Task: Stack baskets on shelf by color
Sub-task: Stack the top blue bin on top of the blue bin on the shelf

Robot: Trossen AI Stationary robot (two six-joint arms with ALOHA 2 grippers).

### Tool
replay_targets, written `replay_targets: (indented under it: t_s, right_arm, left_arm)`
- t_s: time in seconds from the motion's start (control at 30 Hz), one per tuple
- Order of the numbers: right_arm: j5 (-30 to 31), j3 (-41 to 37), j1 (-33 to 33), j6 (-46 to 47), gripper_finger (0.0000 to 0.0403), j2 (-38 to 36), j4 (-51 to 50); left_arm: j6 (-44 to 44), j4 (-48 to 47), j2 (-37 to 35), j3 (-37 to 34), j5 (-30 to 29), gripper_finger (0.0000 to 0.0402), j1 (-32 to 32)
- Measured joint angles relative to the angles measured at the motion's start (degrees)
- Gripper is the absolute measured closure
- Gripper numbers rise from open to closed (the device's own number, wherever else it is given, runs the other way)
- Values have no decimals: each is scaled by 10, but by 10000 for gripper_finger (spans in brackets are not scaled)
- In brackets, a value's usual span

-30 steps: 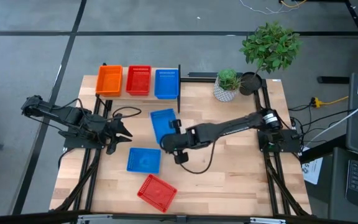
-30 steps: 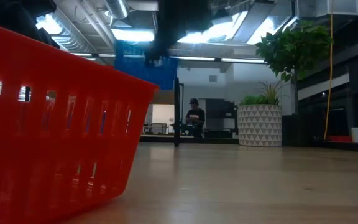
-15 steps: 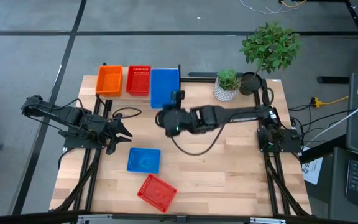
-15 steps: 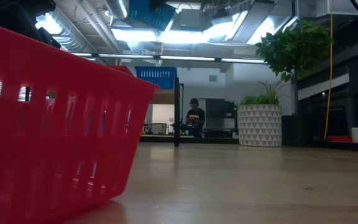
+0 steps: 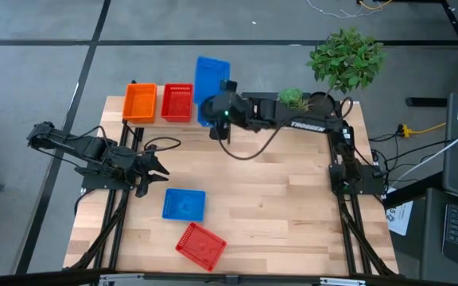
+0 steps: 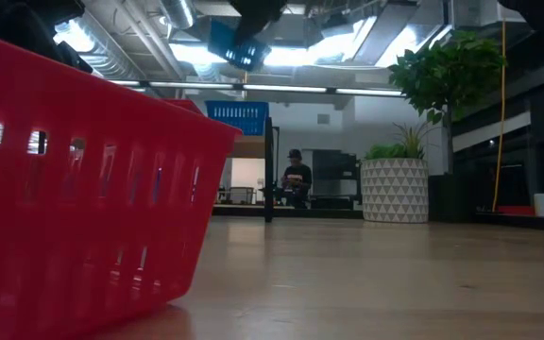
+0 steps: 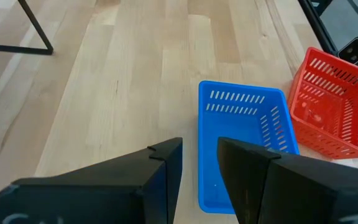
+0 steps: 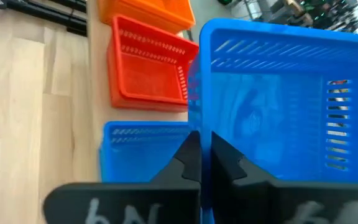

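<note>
high view first: the held blue basket (image 5: 211, 78) hangs from the right gripper (image 5: 217, 110), whose fingers are pinched tight on its wall; the right wrist view shows them nipping the rim with the blue basket on the shelf (image 8: 145, 149) directly beneath. a second ago this same basket was low over the middle of the table; half a second ago it had reached the shelf's blue end; now it is lifted higher and tipped out beyond the far edge of the shelf (image 5: 156, 121), past the spot it belongs. i judge the carry is all but done and what remains is to level it and lower it into the blue one below.

beside the gripper on the shelf sit the red basket on the shelf (image 5: 176, 102) and, further from it, the orange basket (image 5: 140, 102).

well away from the right gripper, on the table, lie the loose blue basket (image 5: 184, 204) and the loose red basket (image 5: 200, 245), neither shelved yet, so the task has several placements left.

the left gripper (image 5: 156, 171) waits partly open, holding nothing, unmoved over the last second, with the loose blue basket just ahead of its fingers.
</note>
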Motion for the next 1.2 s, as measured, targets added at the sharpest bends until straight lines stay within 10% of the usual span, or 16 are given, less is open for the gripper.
replay_targets:
  t_s: [0.27,1.2]
  right_arm:
    - [-101,0,-37,-1,403,0,-50]
    - [-137,-1,-47,74,355,45,-90]
  left_arm:
    - [0,0,0,0,0,308,0]
    - [0,-2,0,0,0,308,0]
